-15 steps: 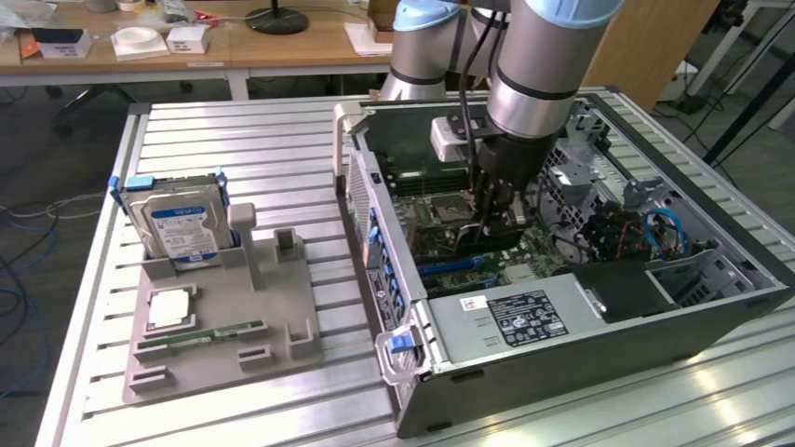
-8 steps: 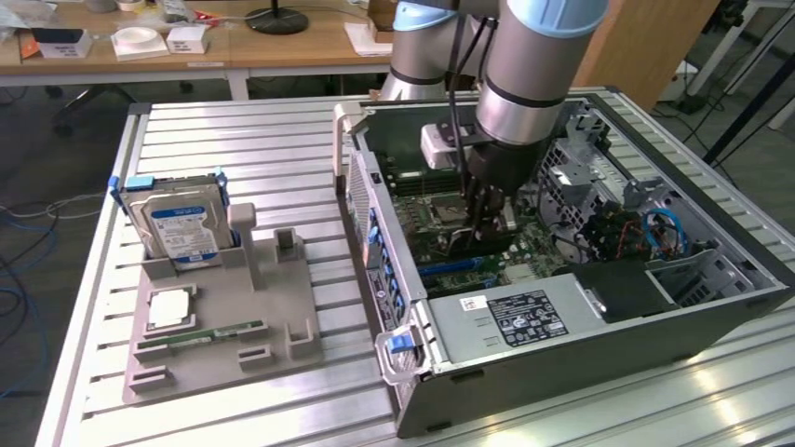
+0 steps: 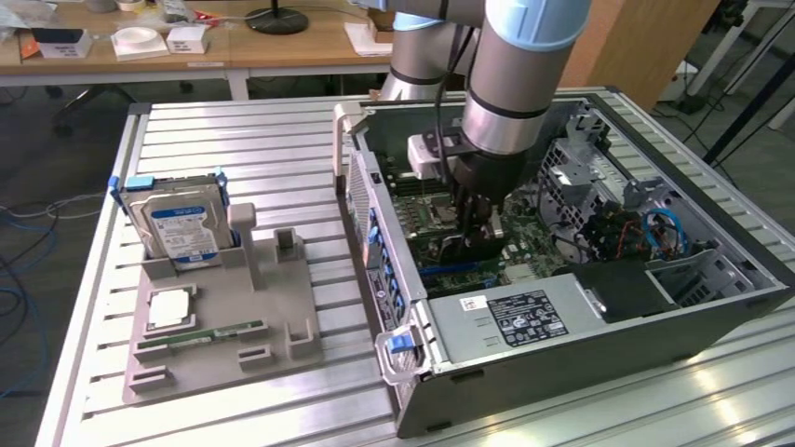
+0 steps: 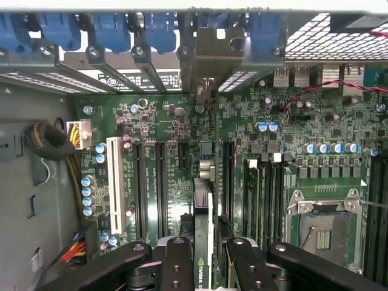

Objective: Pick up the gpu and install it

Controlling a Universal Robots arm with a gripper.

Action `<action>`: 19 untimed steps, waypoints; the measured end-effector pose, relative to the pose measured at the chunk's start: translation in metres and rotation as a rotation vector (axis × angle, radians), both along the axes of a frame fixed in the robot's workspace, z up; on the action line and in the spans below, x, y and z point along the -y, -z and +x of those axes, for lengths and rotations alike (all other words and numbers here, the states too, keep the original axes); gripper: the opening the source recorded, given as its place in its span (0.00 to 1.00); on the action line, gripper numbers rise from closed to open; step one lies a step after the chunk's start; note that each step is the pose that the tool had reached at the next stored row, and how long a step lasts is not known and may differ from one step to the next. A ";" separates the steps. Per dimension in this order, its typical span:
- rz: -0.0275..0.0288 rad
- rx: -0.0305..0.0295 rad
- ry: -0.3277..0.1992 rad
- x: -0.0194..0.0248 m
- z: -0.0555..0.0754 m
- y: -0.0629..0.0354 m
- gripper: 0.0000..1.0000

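Though held edge-on, gpu (image 4: 203,242) half-hidden

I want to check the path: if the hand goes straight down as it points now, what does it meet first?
Probably the motherboard: the hand holds the gpu edge-on above its slots, so the card would touch first. Which slot, I cannot tell.

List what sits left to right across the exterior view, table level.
Hard drive in the grey holder → open computer case with the gripper holding the gpu → blue cables.
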State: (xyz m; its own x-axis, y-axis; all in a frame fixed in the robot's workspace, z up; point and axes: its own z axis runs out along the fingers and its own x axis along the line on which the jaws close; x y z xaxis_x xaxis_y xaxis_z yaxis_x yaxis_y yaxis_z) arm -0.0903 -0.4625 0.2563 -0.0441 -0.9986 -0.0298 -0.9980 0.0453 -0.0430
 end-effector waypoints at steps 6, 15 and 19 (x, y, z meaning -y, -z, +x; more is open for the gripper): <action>-0.0001 0.0023 0.000 -0.0003 0.000 0.0013 0.26; 0.0000 0.0002 0.000 -0.0004 0.001 0.0009 0.26; 0.0001 -0.0012 0.000 -0.0004 0.001 -0.0002 0.26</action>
